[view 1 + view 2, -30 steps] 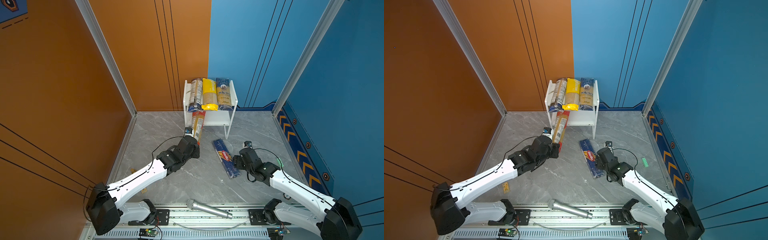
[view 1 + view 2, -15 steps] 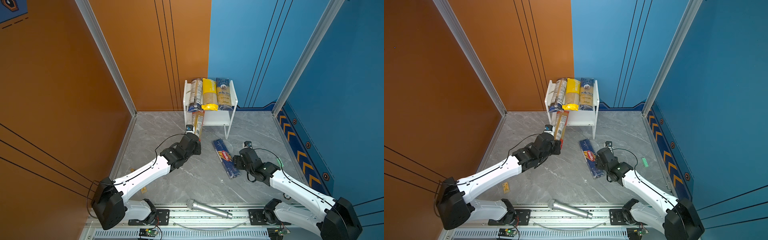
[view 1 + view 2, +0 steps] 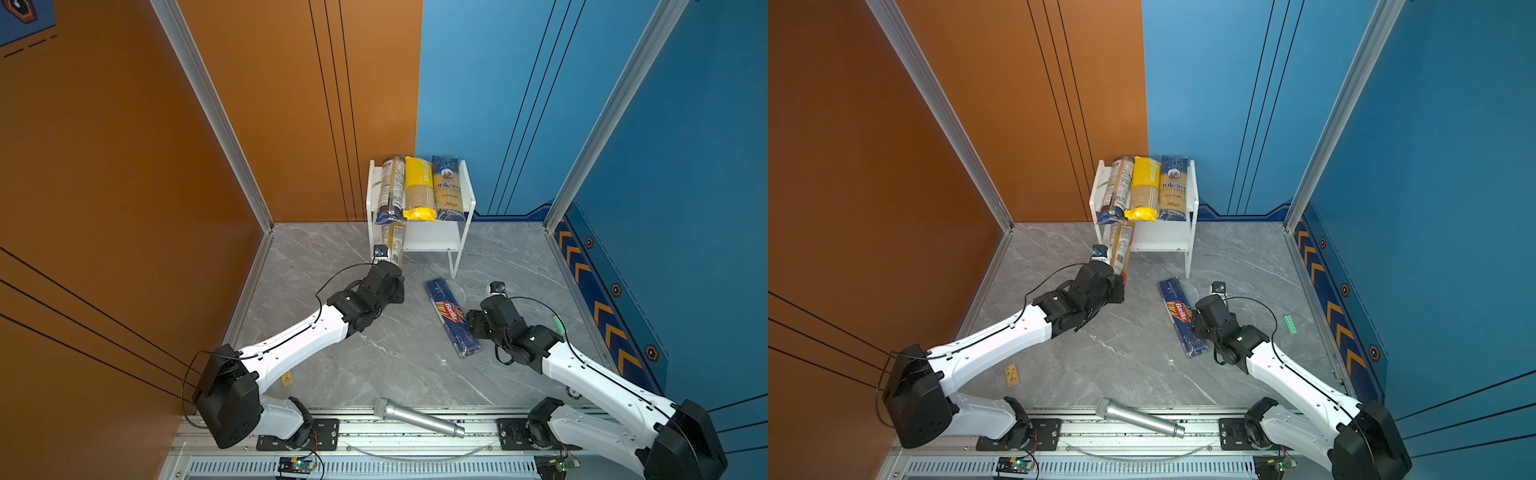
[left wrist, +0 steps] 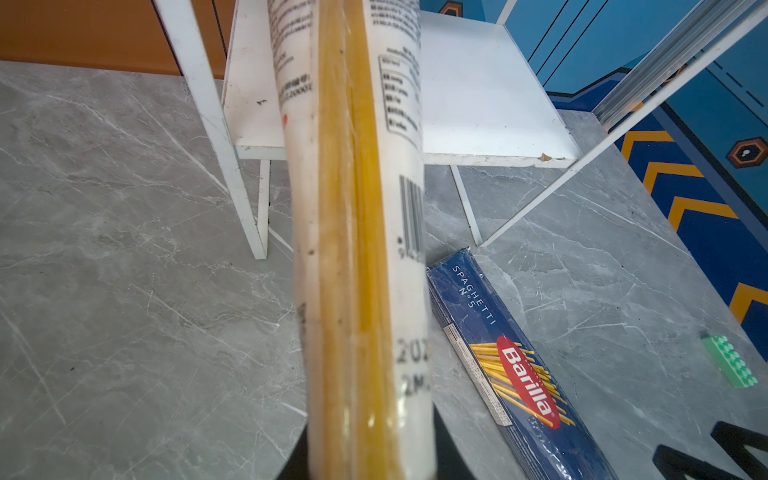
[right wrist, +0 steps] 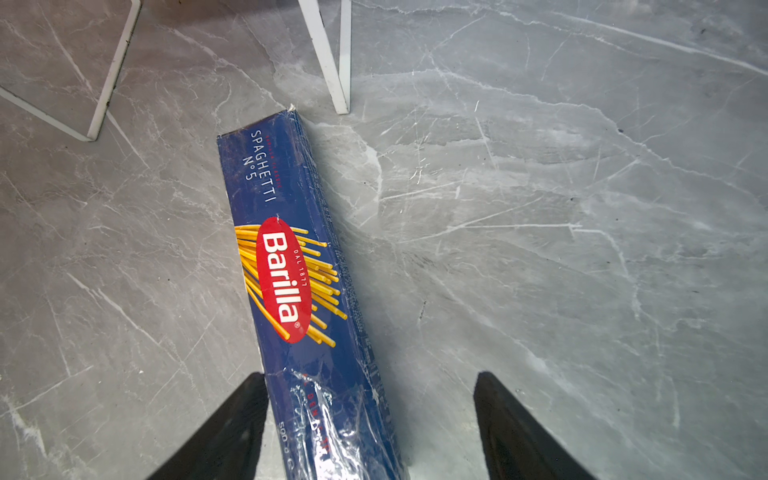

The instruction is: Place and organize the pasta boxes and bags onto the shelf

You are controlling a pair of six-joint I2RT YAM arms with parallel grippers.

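1. White, thin-framed two-tier shelf (image 3: 432, 241) with flat boards stands at the middle of the back wall on the grey marbled floor (image 3: 374, 361).
2. Its top board carries three long spaghetti packs side by side. A clear pack with dark-blue ends (image 3: 390, 189) is on the left, a yellow pack (image 3: 419, 187) is in the middle, and a dark-blue "Ankara" pack (image 3: 446, 187) is on the right.
3. The left gripper (image 3: 392, 270) is clamped on the near end of a clear, red-trimmed spaghetti pack (image 4: 353, 208). That pack slants away from the arm, and its far end reaches in over the left part of the lower board, beneath the top tier. From where I stand I cannot tell whether it touches the board.
4. A dark-blue Barilla spaghetti box (image 5: 291, 270) lies flat on the floor, just in front of the shelf's right front leg.
5. The right gripper (image 5: 370, 374) sits low over the box's near half, jaws spread wide and holding nothing. One finger (image 5: 232, 424) is above the box's long edge; the other stands apart over bare floor.
6. A silver microphone (image 3: 415, 417) lies on the front rail between the arm bases.
7. A small green studded block (image 3: 1290, 324) sits on the floor towards the right wall.
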